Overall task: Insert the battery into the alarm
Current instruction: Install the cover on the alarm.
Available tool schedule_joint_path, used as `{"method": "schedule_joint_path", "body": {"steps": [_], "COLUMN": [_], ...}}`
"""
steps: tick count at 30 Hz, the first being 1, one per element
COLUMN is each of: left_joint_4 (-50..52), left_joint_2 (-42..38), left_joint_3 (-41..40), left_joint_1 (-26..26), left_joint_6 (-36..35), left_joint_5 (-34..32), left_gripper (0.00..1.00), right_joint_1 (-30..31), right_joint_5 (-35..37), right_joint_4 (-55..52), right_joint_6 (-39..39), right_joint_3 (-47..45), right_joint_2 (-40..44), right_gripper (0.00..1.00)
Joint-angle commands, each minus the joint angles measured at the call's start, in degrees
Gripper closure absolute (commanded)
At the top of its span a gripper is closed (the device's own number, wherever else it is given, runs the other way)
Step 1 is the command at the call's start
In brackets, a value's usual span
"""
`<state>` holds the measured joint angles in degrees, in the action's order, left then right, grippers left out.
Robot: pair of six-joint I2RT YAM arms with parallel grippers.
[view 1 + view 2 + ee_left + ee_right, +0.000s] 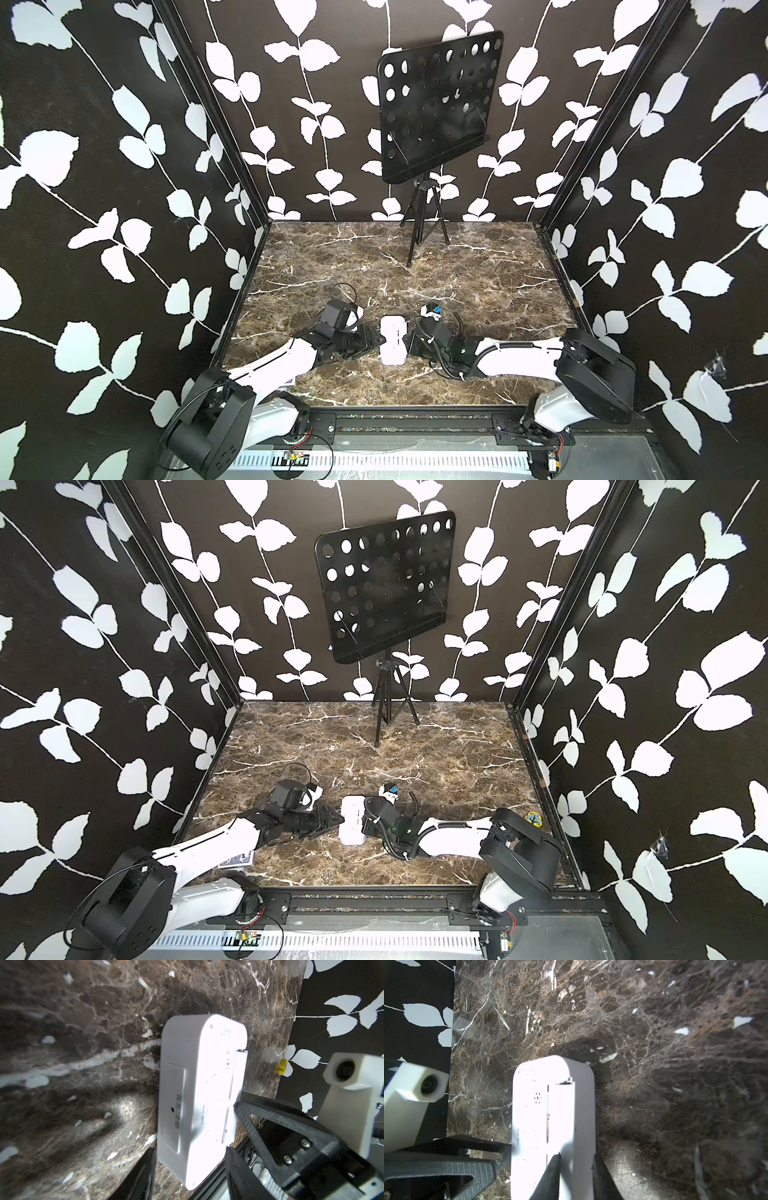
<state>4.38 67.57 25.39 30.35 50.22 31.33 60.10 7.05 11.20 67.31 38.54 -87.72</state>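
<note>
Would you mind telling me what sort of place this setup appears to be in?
Probably a staged robot test booth, not a home: leaf-print backdrop walls box in a marble-look tabletop, with black frame rails at the corners.

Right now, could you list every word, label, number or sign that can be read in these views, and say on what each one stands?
"/": the only legible sign, in grey print on the raised bar along the side of the alarm; the characters on either side of it are too blurred to read.
On the alarm's back, small grey marks: washed out by glare, not readable.
On the blue-patterned card box: too small, nothing readable.
</note>
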Motion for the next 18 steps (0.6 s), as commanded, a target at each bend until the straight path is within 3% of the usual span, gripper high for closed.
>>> {"method": "schedule_joint_path", "body": {"steps": [1, 8, 12, 18], "left_joint_4": [-0.3, -1.0, -0.6, -0.1], "left_joint_2": [0.3, 1.8, 3.5, 5.4], "left_joint_3": [1.8, 3.3, 5.1, 6.3], "left_joint_1": [0.1, 0.1, 0.0, 0.1], "left_joint_6": [-1.2, -1.1, -1.5, -1.6], "left_joint_5": [0.5, 0.2, 0.2, -0.8], "left_gripper": [0.45, 0.45, 0.44, 0.43], "right_joint_1": [-0.1, -0.4, -1.2, -2.5], "right_joint_5": [0.8, 0.9, 0.5, -0.7], "right_joint_4": [-1.2, -3.0, -3.6, -6.5], "right_joint_6": [-0.9, -2.5, -2.9, -4.8], "right_joint_3": [1.4, 3.1, 3.4, 5.6], "right_joint_2": [-0.1, 0.4, 0.7, -0.2], "right_gripper": [0.72, 0.66, 0.57, 0.58]}}
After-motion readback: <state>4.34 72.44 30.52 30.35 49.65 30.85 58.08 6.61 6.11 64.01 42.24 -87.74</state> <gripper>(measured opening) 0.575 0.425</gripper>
